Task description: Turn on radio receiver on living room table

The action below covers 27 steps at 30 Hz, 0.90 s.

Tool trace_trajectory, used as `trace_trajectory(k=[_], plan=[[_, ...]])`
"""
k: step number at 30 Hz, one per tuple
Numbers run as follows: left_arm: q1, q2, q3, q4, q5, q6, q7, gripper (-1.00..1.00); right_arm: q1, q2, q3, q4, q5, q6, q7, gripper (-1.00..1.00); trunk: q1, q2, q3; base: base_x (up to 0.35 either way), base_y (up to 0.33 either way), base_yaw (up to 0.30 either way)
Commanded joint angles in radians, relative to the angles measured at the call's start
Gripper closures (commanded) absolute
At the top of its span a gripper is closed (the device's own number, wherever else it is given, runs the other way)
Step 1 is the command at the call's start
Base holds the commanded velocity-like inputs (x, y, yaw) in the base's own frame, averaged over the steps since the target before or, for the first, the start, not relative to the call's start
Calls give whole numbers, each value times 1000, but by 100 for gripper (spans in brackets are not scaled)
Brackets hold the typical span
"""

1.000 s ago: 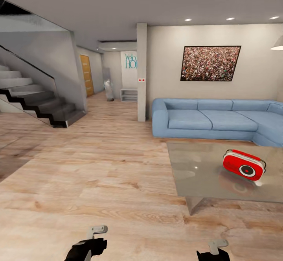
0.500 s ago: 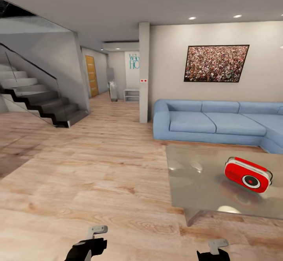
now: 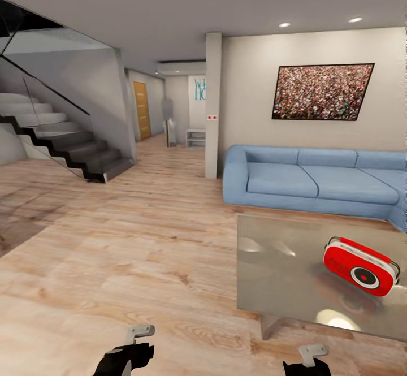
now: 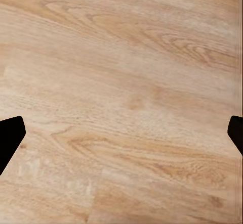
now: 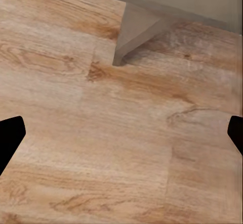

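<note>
I am rolling into the living room, and my head camera is swinging as I go: over the last second the whole view has shifted, so the blue sofa [image 3: 316, 181], the framed crowd picture [image 3: 322, 91] and the staircase [image 3: 62, 144] have all slid across the frame. That is my own motion, not theirs.

The radio receiver [image 3: 360, 266] is sitting on the glossy grey table [image 3: 282, 263], towards its right part and well in from the near edge, tilted, with the centre of its round dial glowing red. By my judgement it is not yet switched on. The table now looms larger and lower in my sight, so I am closing on it, though the radio remains well out of reach.

My left gripper [image 3: 135, 339] and right gripper [image 3: 310, 356] are hanging low over the wood floor [image 3: 113, 251], both released and carrying nothing; each wrist camera shows the dark fingers [image 4: 11, 135] spread wide at the frame's edges. The right wrist camera is also catching a table leg [image 5: 134, 32]. Next I judge I must draw nearer and turn right before reaching for the dial.
</note>
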Motion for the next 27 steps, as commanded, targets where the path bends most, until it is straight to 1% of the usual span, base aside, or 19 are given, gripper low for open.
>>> trace_trajectory(k=[1,17,27], plan=[[0,0,0,0,0,0,0,-100,0,0,0,0,0,0,0,-100,0,0,0,26,-330,-78],[0,0,0,0,0,0,0,-100,0,0,1,0,1,0,0,-100,0,0,13,2,-334,-224],[0,0,0,0,-1,0,0,-100,0,0,1,0,1,0,0,-100,0,0,14,1,-334,-30]])
